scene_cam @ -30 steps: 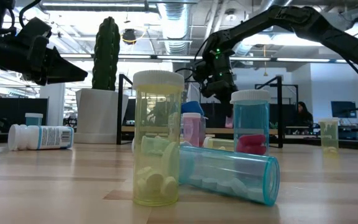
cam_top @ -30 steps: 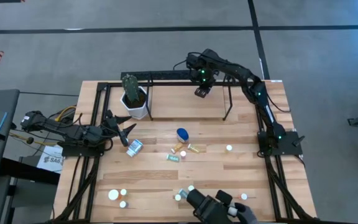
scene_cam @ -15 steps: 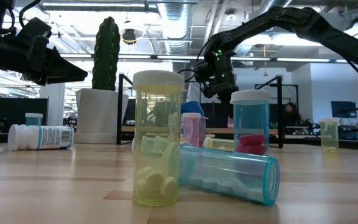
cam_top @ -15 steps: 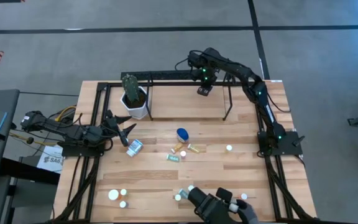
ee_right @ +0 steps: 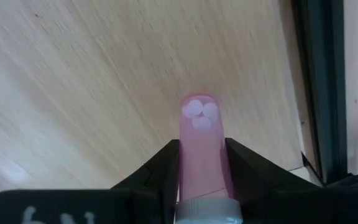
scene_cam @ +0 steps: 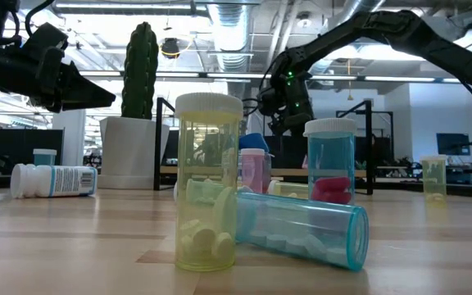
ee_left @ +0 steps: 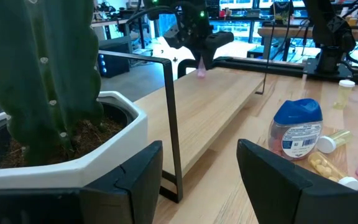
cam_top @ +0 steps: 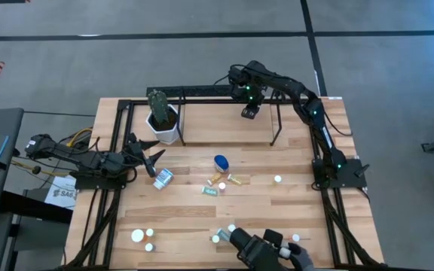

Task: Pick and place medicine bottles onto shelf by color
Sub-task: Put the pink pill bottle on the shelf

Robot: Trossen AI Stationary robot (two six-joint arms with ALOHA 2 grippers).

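My right gripper [cam_top: 249, 111] is shut on a pink bottle [ee_right: 202, 149] with a white cap, over the far right part of the shelf's light wooden board [cam_top: 224, 120]. It also shows in the left wrist view [ee_left: 199, 57] and the low view [scene_cam: 288, 111]. My left gripper [cam_top: 153, 159] is open and empty beside the white cactus pot [cam_top: 163, 120]. A rounded blue bottle [cam_top: 221, 162], small amber bottles [cam_top: 236, 179] and a teal one [cam_top: 210, 190] lie mid-table. A white bottle [cam_top: 163, 178] lies on its side near my left gripper. My right gripper pinches the pink bottle's body just below its white cap [ee_right: 202, 186], one finger [ee_right: 163, 171] on each side. The fingers come from above, pointing down. The bottle hangs upright, its pill-filled bottom [ee_right: 199, 112] toward the board; whether it touches the board I cannot tell.
Black rails and posts [ee_right: 319, 93] frame the shelf board. Several bottles stand near the table's near edge [cam_top: 142, 237], some close before the low camera: a yellow one [scene_cam: 209, 192], a teal one on its side [scene_cam: 301, 229], a teal one upright [scene_cam: 330, 160].
My right gripper has drifted a little toward the table's right edge above the shelf board, still holding the pink bottle upright.
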